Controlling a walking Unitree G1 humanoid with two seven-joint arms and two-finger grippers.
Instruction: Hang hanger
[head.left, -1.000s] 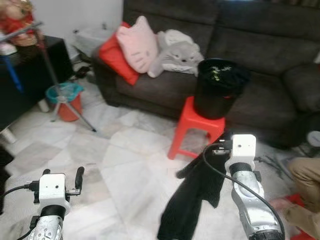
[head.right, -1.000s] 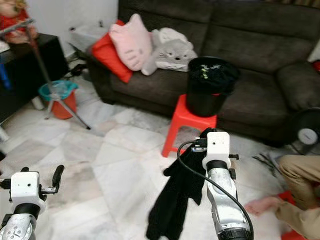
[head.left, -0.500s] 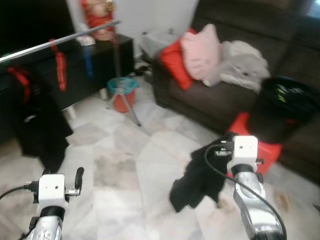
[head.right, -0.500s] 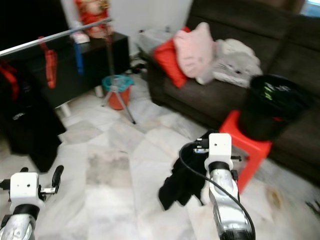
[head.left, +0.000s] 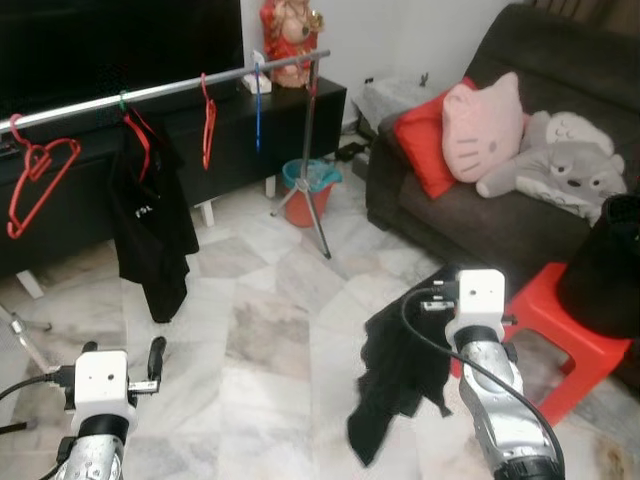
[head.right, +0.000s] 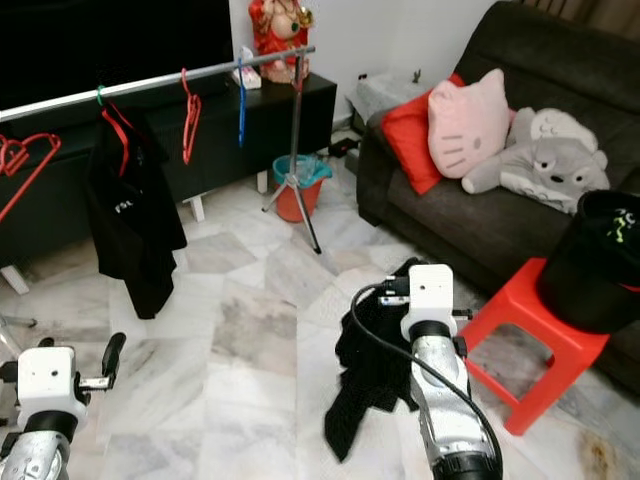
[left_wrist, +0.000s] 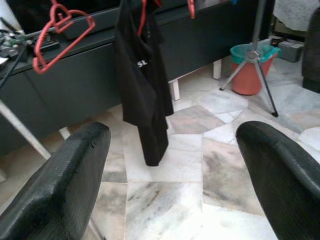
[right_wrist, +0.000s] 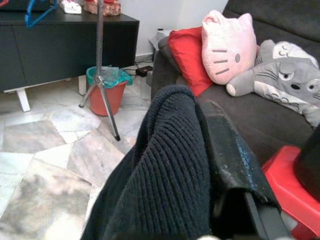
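Presently: right gripper (right_wrist: 220, 165), closed on a black knitted garment (head.left: 400, 370) that drapes toward the marble floor (head.left: 270, 340), near centre-right. Left gripper (left_wrist: 170, 165), fingers spread wide, empty, low at near left. Clothes rail (head.left: 160, 90), far left: bears red hangers (head.left: 35, 180), a blue hanger (head.left: 257, 110) and one hung black shirt (head.left: 150, 230). No hanger can be made out under the carried garment. Progress, by judgement: early to middle; item in hand, well apart from rail; approach and hooking remain. Red stool (head.left: 560, 340) beside right arm.

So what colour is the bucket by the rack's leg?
Orange-red, lined with a teal bag; the bucket shows best in the right wrist view.
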